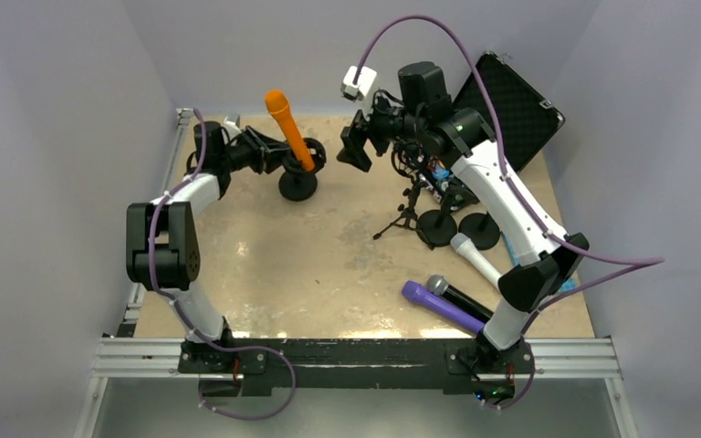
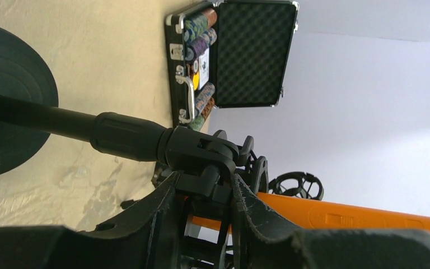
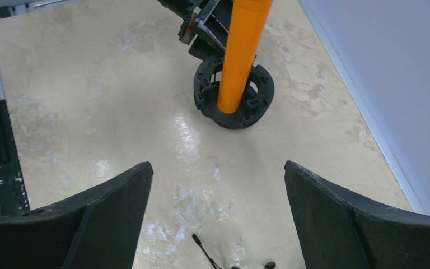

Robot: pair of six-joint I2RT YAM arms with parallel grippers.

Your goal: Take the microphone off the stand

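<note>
An orange microphone (image 1: 288, 128) sits tilted in the clip of a black stand (image 1: 298, 185) with a round base at the back left. My left gripper (image 1: 278, 157) is shut on the stand's clip joint (image 2: 204, 162), just below the microphone's orange body (image 2: 358, 216). My right gripper (image 1: 354, 146) is open and empty, held above the table to the right of the microphone; in its wrist view the microphone (image 3: 243, 50) stands ahead, passing through a black shock-mount ring (image 3: 234, 95).
An open black case (image 1: 502, 100) with foam lining stands at the back right. Two round stand bases (image 1: 461, 228) and a small tripod (image 1: 403, 217) are near the right arm. White (image 1: 476, 258), black (image 1: 456, 297) and purple (image 1: 443, 307) microphones lie at the front right.
</note>
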